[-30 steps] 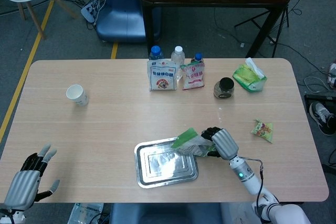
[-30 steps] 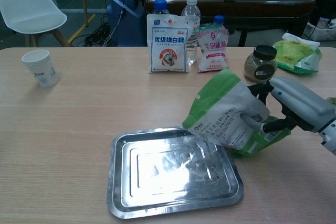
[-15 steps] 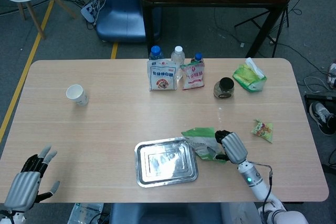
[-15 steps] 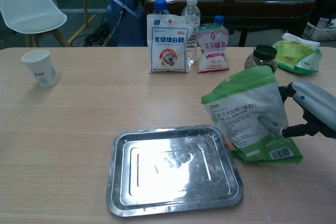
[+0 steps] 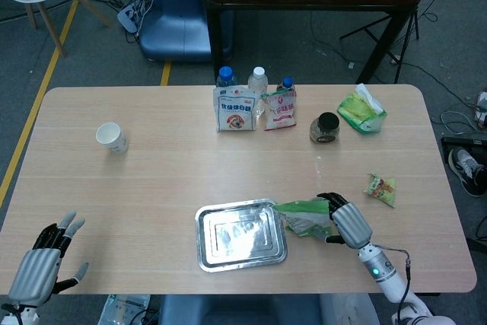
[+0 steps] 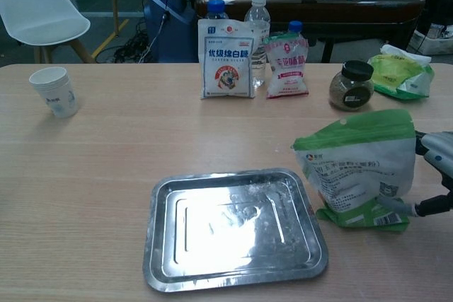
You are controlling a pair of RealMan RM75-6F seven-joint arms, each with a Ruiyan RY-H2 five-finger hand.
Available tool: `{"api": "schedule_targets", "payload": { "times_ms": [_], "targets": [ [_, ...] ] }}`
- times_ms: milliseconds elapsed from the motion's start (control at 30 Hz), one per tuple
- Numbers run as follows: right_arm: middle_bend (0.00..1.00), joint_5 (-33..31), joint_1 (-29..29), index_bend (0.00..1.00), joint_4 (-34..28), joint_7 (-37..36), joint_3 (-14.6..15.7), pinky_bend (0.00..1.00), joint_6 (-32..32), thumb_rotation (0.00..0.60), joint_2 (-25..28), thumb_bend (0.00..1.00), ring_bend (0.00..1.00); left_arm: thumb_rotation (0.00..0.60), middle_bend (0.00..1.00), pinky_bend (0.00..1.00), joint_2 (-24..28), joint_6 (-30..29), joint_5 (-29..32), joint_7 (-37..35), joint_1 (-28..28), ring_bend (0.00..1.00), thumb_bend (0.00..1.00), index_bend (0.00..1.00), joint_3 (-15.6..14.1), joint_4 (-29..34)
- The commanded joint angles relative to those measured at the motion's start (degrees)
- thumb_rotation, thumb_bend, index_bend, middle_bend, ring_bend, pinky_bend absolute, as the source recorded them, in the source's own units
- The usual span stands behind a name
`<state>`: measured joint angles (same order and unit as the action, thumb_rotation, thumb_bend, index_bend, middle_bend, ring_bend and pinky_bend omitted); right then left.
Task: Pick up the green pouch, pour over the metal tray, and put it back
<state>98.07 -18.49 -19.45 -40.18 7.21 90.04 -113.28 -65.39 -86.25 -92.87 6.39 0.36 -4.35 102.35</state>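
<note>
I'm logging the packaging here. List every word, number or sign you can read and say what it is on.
"优级绵白糖": white and blue bag, chest view.
Pink and white bag: print too blurred to read.
Green pouch, held by the right hand: text and barcode too small to read.
Paper cup: faint marks, unreadable.
Left hand: no markings.

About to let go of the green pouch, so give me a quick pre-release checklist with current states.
1. Green pouch clear of the metal tray, standing to its right: ok.
2. Pouch upright, not tipped toward the tray: ok.
3. Pouch base resting on the table: cannot tell for sure, though it looks down.
4. Right robot hand holds the pouch from the right: ok.
5. Jar far enough behind the pouch: ok.
6. Left robot hand open, at the table's near-left edge, out of the way: ok.
</note>
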Motion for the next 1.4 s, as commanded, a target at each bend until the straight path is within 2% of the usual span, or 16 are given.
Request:
{"api": "schedule_targets", "payload": {
  "times_ms": [33, 167, 333, 500, 633, 700, 800, 933, 1033, 1400],
  "targets": [
    [0.18, 0.4, -0.1, 0.12, -2.8, 1.2, 0.3, 0.12, 0.3, 0.600, 1.6, 0.17, 0.10, 0.600, 0.01, 0.05, 0.1, 0.0, -0.2, 0.0, 0.0, 0.12, 0.28, 0.11, 0.0, 0.1],
    [0.12, 1.3, -0.1, 0.01, -7.3, 3.8, 0.9, 0.06, 1.3, 0.600, 4.9, 0.15, 0.05, 0.600, 0.01, 0.05, 0.2, -0.4, -0.2, -0.2, 0.0, 0.12, 0.28, 0.11, 0.1, 0.0],
    [0.09, 1.5, 1.0, 0.00, -16.7, 8.5, 0.9, 0.03, 3.2, 0.600, 11.2, 0.15, 0.02, 0.600, 0.01, 0.05, 0.5, -0.6, 0.0, -0.5, 0.0, 0.12, 0.28, 0.11, 0.3, -0.1],
    [0.10, -0.1, 2.3, 0.00, -33.8, 17.5, -0.5, 0.03, 4.2, 0.600, 21.0, 0.15, 0.02, 0.600, 0.01, 0.05, 0.5, -0.8, -0.2, -0.9, -0.3, 0.12, 0.28, 0.11, 0.9, -0.4],
    [0.15, -2.0, 3.2, 0.00, -48.2, 26.0, -1.9, 0.03, 3.8, 0.600, 29.0, 0.15, 0.04, 0.600, 0.01, 0.05, 0.4, -0.7, -0.1, -1.1, -0.7, 0.12, 0.28, 0.11, 1.3, -0.6],
    [0.18, -3.4, 3.9, 0.02, -54.8, 29.9, -2.8, 0.04, 3.9, 0.600, 32.8, 0.15, 0.07, 0.600, 0.01, 0.05, 0.3, -0.8, -0.2, -1.2, -0.8, 0.12, 0.28, 0.11, 1.5, -0.8],
    [0.25, -5.5, 5.3, 0.12, -61.7, 34.5, -4.3, 0.12, 4.6, 0.600, 36.9, 0.16, 0.15, 0.600, 0.01, 0.05, 0.4, -1.2, 0.0, -1.3, -0.8, 0.12, 0.28, 0.11, 1.8, -1.1],
    [0.36, -8.1, 7.2, 0.32, -66.4, 39.2, -6.0, 0.27, 5.7, 0.600, 40.0, 0.20, 0.27, 0.600, 0.01, 0.05, 0.6, -1.4, 0.2, -1.6, -0.9, 0.12, 0.28, 0.11, 2.2, -1.2],
    [0.40, -10.0, 8.6, 0.39, -68.2, 41.1, -6.6, 0.33, 5.6, 0.600, 41.3, 0.20, 0.30, 0.600, 0.01, 0.05, 0.6, -1.5, 0.2, -1.6, -1.0, 0.12, 0.28, 0.11, 2.3, -1.3],
    [0.42, -14.2, 11.6, 0.41, -71.7, 42.9, -7.0, 0.34, 2.0, 0.600, 44.3, 0.20, 0.32, 0.600, 0.01, 0.05, 0.6, -1.9, 0.0, -0.5, -1.0, 0.12, 0.28, 0.11, 2.4, -0.7]
  ]
}}
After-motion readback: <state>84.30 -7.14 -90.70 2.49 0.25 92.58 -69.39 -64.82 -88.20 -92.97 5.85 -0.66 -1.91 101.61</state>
